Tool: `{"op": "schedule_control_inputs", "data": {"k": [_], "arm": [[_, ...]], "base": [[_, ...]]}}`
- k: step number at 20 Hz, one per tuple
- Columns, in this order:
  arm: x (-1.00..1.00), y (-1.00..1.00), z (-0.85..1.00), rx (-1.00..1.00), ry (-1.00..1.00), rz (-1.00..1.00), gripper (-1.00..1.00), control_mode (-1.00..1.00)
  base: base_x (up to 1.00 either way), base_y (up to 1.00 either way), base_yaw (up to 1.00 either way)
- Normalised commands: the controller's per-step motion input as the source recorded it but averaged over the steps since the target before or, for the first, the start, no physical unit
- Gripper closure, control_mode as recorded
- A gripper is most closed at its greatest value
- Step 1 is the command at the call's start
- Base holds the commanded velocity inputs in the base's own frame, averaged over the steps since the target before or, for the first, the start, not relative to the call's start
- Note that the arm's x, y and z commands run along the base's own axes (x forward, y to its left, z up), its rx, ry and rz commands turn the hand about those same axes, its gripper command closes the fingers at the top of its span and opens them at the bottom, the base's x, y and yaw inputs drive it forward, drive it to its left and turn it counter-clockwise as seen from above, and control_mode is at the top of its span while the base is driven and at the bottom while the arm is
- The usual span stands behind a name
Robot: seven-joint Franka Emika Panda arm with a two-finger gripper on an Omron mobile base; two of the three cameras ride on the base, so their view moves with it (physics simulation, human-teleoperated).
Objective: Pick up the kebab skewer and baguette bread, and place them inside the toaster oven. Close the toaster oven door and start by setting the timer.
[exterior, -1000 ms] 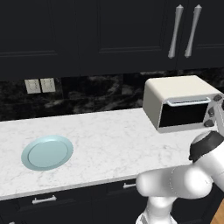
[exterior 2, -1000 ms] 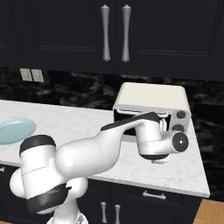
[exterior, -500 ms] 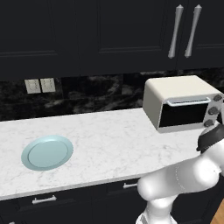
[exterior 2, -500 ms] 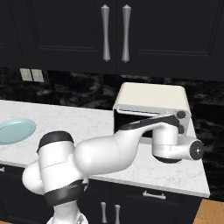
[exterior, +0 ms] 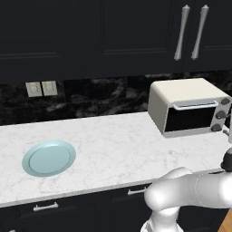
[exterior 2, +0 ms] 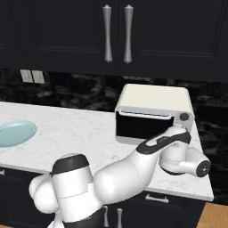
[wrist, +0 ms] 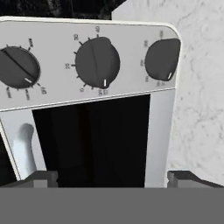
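The cream toaster oven stands at the right end of the marble counter. Its dark glass toaster oven door is closed, with the silver handle along the top edge. My gripper is open and empty, hovering just in front of the oven's right side. The hand view is rolled: three dark knobs run across its top, with the door glass and handle below. The kebab skewer and baguette bread are out of view.
A light blue plate lies bare on the left of the counter. Dark cabinets with silver handles hang above. The counter's right edge is close beside the oven.
The hand has swung right along the oven front and slightly down, toward the knob panel. The jaws stayed open. Oven and plate have not moved.
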Motion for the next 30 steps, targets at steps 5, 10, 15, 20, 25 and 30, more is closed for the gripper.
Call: {"op": "schedule_control_inputs", "data": {"k": [5, 10, 15, 20, 25, 30], "arm": [[0.36, 0.00, 0.00, -0.01, -0.17, -0.02, -1.00, -1.00], [0.29, 0.00, 0.00, -0.02, -0.13, -0.03, -1.00, -1.00], [0.02, -0.27, 0.00, 0.00, -0.07, -0.06, -1.00, -1.00], [0.07, -0.13, 0.00, 0.00, -0.02, -0.10, -1.00, -1.00], [0.30, 0.00, 0.00, 0.00, 0.00, -0.09, -1.00, -1.00], [0.15, 0.00, 0.00, 0.00, 0.00, -0.06, -1.00, -1.00]], "base": [[0.00, 0.00, 0.00], [0.00, 0.00, 0.00], [0.00, 0.00, 0.00], [0.00, 0.00, 0.00], [0.00, 0.00, 0.00], [0.00, 0.00, 0.00]]}}
